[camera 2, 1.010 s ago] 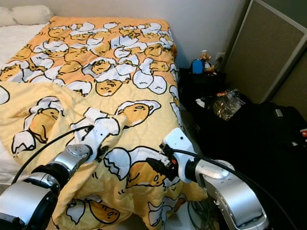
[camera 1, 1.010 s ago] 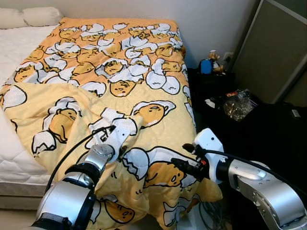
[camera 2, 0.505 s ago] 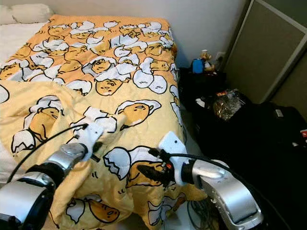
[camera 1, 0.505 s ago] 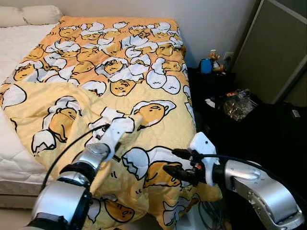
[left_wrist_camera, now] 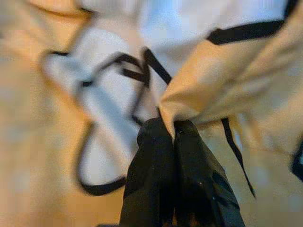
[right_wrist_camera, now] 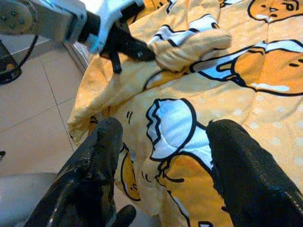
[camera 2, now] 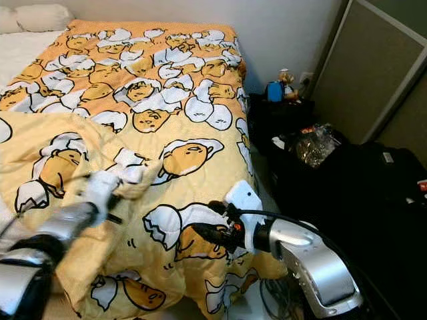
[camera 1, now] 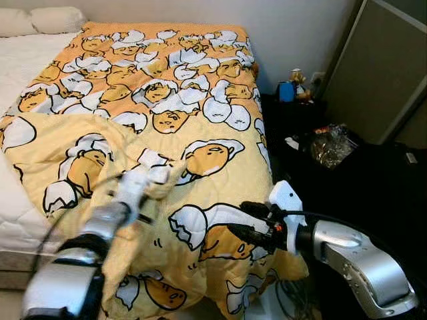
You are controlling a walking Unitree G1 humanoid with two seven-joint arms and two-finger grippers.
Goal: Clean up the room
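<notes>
Left tool point(left_wrist_camera: 173, 130): its two black fingers are pressed tight together on a fold of the blanket point(camera 1: 167, 107); the pinched cloth bunches up just past the fingertips. In the left eye view this tool point(camera 1: 148, 181) and its silver arm are blurred.

Right tool point(camera 1: 241, 220): fingers spread wide apart with nothing between them, hanging just above the blanket near the foot corner of the bed point(camera 1: 20, 227). The right wrist view looks between its fingers point(right_wrist_camera: 102, 156) down onto an egg-and-yolk print.

Blanket: yellow-orange with white eggshell and yolk cartoon figures. It covers most of the bed ahead of both tools and drapes over the foot edge below them. The side by the left tool is turned back and rumpled, with the white mattress bare to the left of that tool.

Pinched fold: lies between the two tools, nearer the left one, lifted into a small peak point(camera 2: 137, 177) above the flat cloth around it.

Pillows point(camera 1: 40, 20): two, white, at the far head of the bed, well beyond the left tool.

Right of the right tool: a dark low surface point(camera 1: 293, 117) against the wall carries a blue cup point(camera 1: 286, 91) and a small figurine point(camera 1: 298, 81) just beside it; nearer, a crinkled clear bag point(camera 1: 331, 145) rests on black luggage point(camera 1: 373, 187).

Floor: pale tiles point(right_wrist_camera: 33, 99) beneath the hanging blanket edge, under the right tool.
</notes>
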